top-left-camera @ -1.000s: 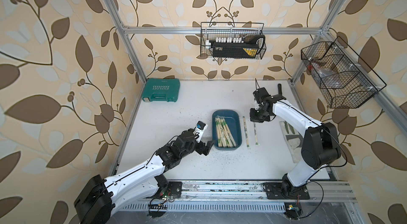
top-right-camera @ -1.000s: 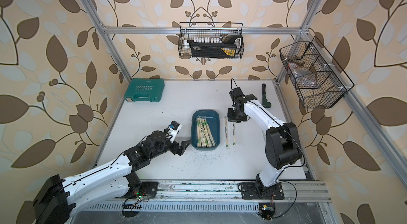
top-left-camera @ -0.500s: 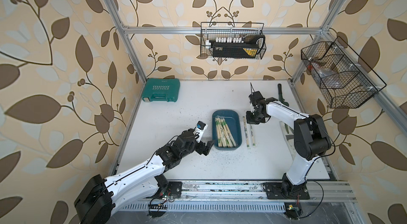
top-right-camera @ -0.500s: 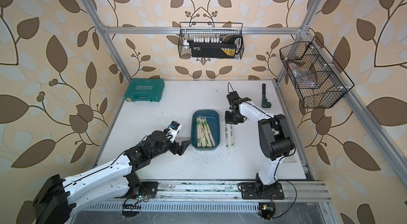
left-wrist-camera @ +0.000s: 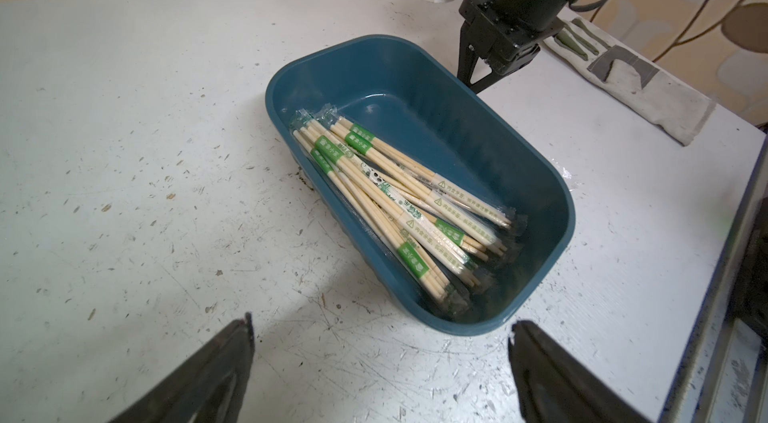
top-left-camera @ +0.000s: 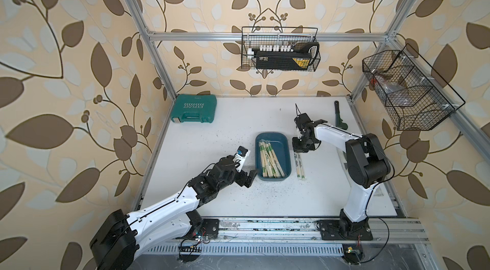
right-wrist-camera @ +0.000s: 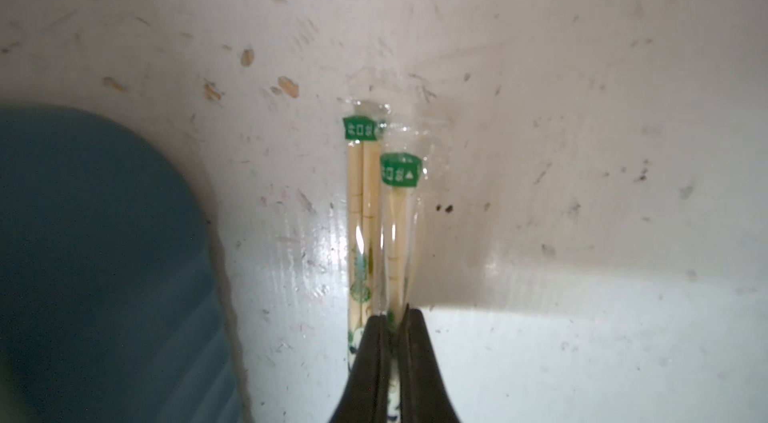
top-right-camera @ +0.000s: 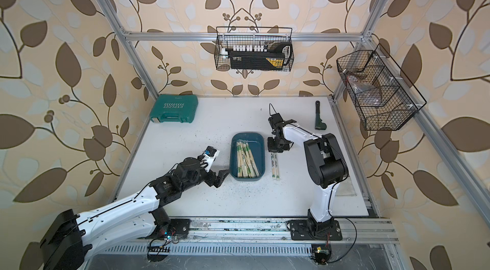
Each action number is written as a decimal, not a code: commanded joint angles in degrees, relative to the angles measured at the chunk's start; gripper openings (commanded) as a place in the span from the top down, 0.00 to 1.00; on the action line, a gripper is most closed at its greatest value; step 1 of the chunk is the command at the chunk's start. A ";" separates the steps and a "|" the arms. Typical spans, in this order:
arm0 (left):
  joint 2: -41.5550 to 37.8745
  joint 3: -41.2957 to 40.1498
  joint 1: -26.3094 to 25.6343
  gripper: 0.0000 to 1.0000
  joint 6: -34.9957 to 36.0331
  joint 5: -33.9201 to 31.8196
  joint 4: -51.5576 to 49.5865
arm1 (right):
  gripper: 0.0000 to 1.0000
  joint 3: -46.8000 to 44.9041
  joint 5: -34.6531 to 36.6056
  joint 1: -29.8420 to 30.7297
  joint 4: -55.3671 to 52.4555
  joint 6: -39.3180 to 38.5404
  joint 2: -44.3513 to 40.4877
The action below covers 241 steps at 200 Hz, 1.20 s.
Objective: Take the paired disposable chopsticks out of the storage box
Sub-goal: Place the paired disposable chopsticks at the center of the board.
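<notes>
Status: partly done, most of the job is left.

Your dark teal, rounded, shallow plastic storage box (top-left-camera: pixel 278 141) sits mid-frame in both top views on the white speckled surface (top-left-camera: pixel 212 136). It has no lid. A heap of pale bamboo chopstick pairs in clear sleeves w/ green labels (left-wrist-camera: pixel 395 200) lies inside, bunched toward the box's left wall in a top view. They overlap, so an exact count isn't possible, but it's clearly the bulk of the stock.

Out so far: two sleeved pairs (top-left-camera: pixel 299 164) lie on the surface just right of the box in both top views. They're parallel to its long side and touch each other.

The right claw (right-wrist-camera: pixel 392 319) is clenched, low at the upper end of those two. Per the wrist cam, its tips pinch the outer pair (right-wrist-camera: pixel 399 225), the one farther from the box, which lies against the inner pair (right-wrist-camera: pixel 363 213). My read: that pair is down or nearly down, and you need to let go before it counts as placed.

The left claw (left-wrist-camera: pixel 380 329) is released, w/ jaws spread wide and nothing in them. It sits just off the box's lower-left corner in a top view, facing the heap.

Remaining, as I judge it: release, return to the box, and repeat pair by pair until it's bare. The heap is tangled, so expect double picks.
</notes>
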 commanded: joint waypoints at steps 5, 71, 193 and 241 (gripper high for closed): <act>0.16 1.01 -0.37 0.01 0.72 -0.20 0.61 | 0.93 0.26 0.36 -0.03 0.28 0.51 1.20; 0.75 1.33 -0.37 0.01 0.75 -0.34 0.43 | 0.91 0.17 0.97 -0.59 0.62 1.98 1.84; 1.11 1.49 -0.36 0.01 0.73 -0.05 0.43 | 0.81 1.59 0.90 -0.77 0.13 2.13 2.09; 1.58 1.63 -0.37 0.01 0.75 -0.06 0.34 | 0.77 2.43 1.06 -0.77 -1.07 2.28 1.85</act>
